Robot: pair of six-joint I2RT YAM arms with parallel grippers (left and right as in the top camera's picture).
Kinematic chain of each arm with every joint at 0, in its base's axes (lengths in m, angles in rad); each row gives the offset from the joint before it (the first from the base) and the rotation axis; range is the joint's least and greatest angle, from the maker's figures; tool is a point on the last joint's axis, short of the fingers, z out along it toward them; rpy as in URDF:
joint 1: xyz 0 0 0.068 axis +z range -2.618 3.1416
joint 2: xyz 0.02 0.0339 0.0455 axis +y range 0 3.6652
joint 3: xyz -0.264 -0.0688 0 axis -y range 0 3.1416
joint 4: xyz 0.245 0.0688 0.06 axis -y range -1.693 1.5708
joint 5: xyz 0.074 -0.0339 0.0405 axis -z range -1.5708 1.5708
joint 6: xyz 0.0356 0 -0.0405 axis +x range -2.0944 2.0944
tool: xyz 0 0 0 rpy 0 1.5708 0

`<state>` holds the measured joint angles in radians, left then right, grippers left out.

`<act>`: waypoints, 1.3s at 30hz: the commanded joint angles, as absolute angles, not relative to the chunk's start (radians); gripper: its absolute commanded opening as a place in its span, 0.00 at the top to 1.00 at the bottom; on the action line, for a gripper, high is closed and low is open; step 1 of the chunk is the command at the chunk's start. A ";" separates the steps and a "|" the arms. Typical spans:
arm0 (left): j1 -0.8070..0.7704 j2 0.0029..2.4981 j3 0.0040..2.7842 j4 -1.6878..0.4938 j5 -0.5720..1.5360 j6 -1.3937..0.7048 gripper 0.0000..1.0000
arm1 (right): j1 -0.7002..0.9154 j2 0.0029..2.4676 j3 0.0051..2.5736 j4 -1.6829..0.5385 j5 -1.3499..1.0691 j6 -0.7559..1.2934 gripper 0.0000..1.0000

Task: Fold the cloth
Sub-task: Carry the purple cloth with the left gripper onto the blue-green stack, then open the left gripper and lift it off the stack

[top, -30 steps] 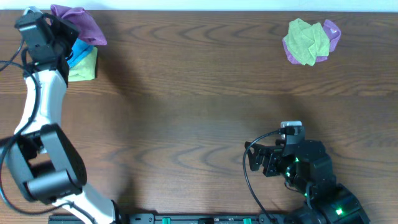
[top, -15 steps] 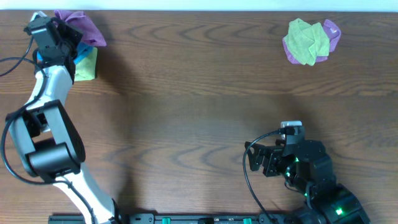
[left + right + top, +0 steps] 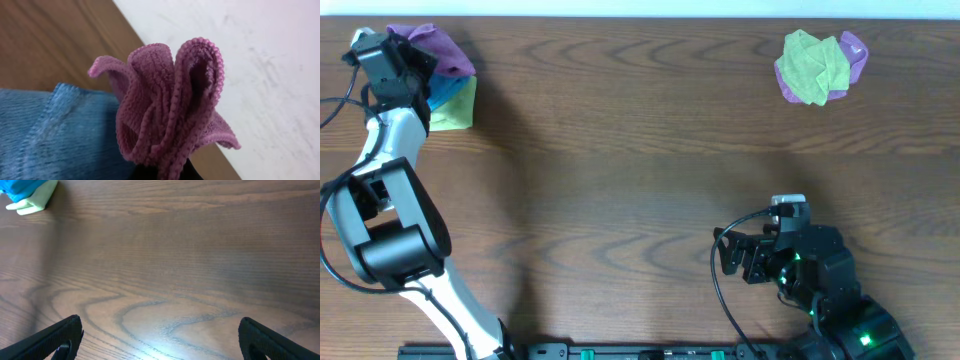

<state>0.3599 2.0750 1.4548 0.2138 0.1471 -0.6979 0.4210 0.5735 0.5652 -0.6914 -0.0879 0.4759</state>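
Observation:
The purple-magenta cloth (image 3: pixel 440 47) is bunched up at the table's far left corner, over a bright blue cloth (image 3: pixel 446 84). My left gripper (image 3: pixel 408 57) is shut on it. In the left wrist view the cloth (image 3: pixel 170 100) stands up in folds from my left gripper (image 3: pixel 162 174), whose black fingers barely show at the bottom edge. My right gripper (image 3: pixel 738 258) is open and empty near the front right. In the right wrist view my right gripper (image 3: pixel 162 342) is open wide over bare wood, one fingertip (image 3: pixel 60 339) at each lower corner.
The blue cloth (image 3: pixel 60 135) lies on a lime-green cloth (image 3: pixel 456 108); both show far off in the right wrist view (image 3: pixel 27 192). A crumpled lime-green cloth (image 3: pixel 808 68) lies on another purple cloth (image 3: pixel 856 47) at the back right. The table's far edge (image 3: pixel 150 47) runs close behind the held cloth.
My left gripper has swung slightly and the bunched purple cloth has shifted a little to the left with it. The right arm has not moved.

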 commanded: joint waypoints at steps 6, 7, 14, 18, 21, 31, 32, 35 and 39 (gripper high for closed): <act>0.372 2.100 1.484 0.165 0.119 -0.672 0.94 | 0.412 0.569 0.559 -0.692 -0.075 0.493 0.01; 0.373 2.100 1.484 0.157 0.119 -0.673 0.92 | 0.412 0.569 0.559 -0.692 -0.075 0.493 0.01; 0.398 2.100 1.484 0.097 0.123 -0.672 0.55 | 0.412 0.569 0.559 -0.692 -0.075 0.493 0.01; 0.427 2.098 1.484 0.051 0.144 -0.672 0.24 | 0.412 0.569 0.559 -0.692 -0.075 0.493 0.01; 0.450 2.092 1.484 0.028 0.195 -0.668 0.05 | 0.412 0.569 0.559 -0.692 -0.075 0.493 0.01; 0.480 1.939 1.484 -0.113 0.226 -0.580 0.05 | 0.412 0.569 0.559 -0.692 -0.075 0.493 0.01; 0.480 1.912 1.484 -0.146 0.227 -0.580 0.04 | 0.412 0.569 0.559 -0.692 -0.075 0.493 0.01; 0.476 1.851 1.484 -0.218 0.239 -0.584 0.05 | 0.412 0.569 0.559 -0.692 -0.075 0.493 0.01; 0.455 1.776 1.484 -0.286 0.268 -0.613 0.05 | 0.412 0.569 0.559 -0.692 -0.075 0.493 0.01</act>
